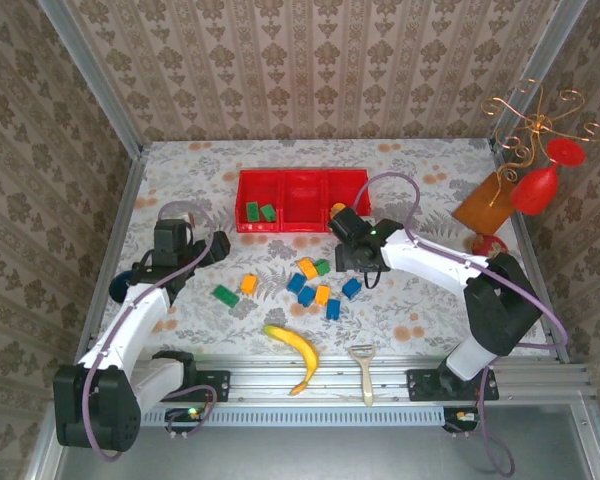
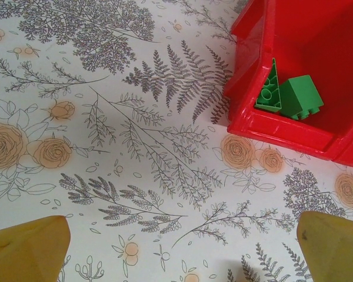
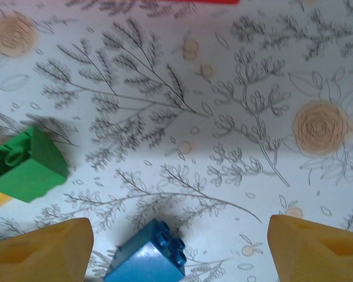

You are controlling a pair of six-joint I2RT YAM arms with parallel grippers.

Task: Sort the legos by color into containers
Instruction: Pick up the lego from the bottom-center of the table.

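Near the red plastic 3-compartment tray (image 1: 302, 200), a blue plastic brick (image 3: 147, 255) sits cropped between the wide-spread, empty right tool (image 3: 176, 235); the left tool (image 2: 182, 235) gapes wide, empty.

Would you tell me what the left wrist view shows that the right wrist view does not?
Left wrist: two green legos inside a compartment of the red tray. Right wrist: a loose green lego and a blue lego. Shared: the floral table beneath, and yellow fingers spread open on the left gripper and the right gripper.

blue brick (image 3: 146, 257) cut by bottom edge | red tray (image 2: 282, 128) cropped top-right
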